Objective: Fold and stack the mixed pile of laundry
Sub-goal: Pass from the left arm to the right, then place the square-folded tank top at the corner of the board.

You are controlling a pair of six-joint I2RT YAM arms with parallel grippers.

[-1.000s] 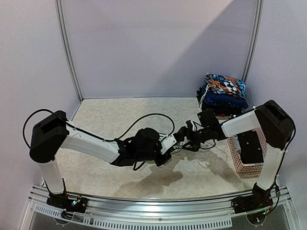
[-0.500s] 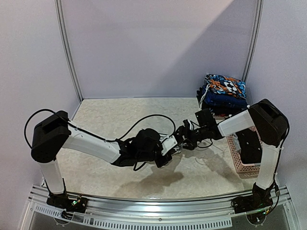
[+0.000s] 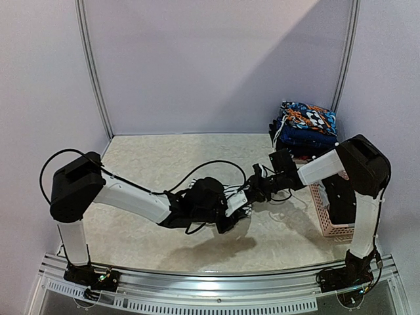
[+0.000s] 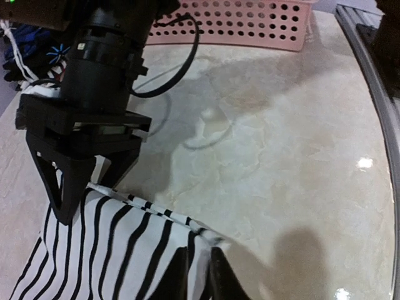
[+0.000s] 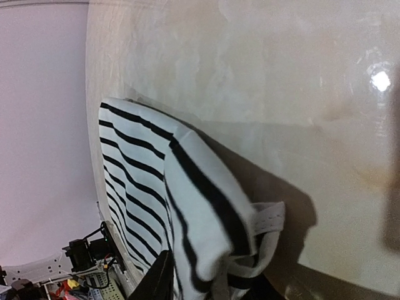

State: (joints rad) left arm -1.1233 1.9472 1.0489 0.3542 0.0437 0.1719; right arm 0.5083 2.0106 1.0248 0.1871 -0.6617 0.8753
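Note:
A black-and-white striped garment (image 3: 235, 195) from the laundry pile hangs bunched between my two grippers over the middle of the table. My left gripper (image 4: 200, 278) is opening on a fold of its hem, with striped cloth (image 4: 94, 250) spreading to its left. In the right wrist view my right gripper (image 5: 206, 284) is closing on a thick bunch of the same garment (image 5: 134, 181), where a white strap loops out. The left wrist view shows the right gripper (image 4: 87, 197) pointing down onto the garment's upper edge. The two grippers nearly meet in the top view, left gripper (image 3: 239, 209) and right gripper (image 3: 252, 191).
A pink lattice basket (image 3: 323, 220) stands at the right edge, a dark garment (image 3: 342, 200) inside it. Folded colourful clothes (image 3: 307, 125) are stacked at the back right corner. The basket's wall (image 4: 250, 25) also shows behind the right arm.
The right gripper has barely moved and is closing on the garment. The left arm has shifted slightly right and nearer, letting go of the striped cloth.

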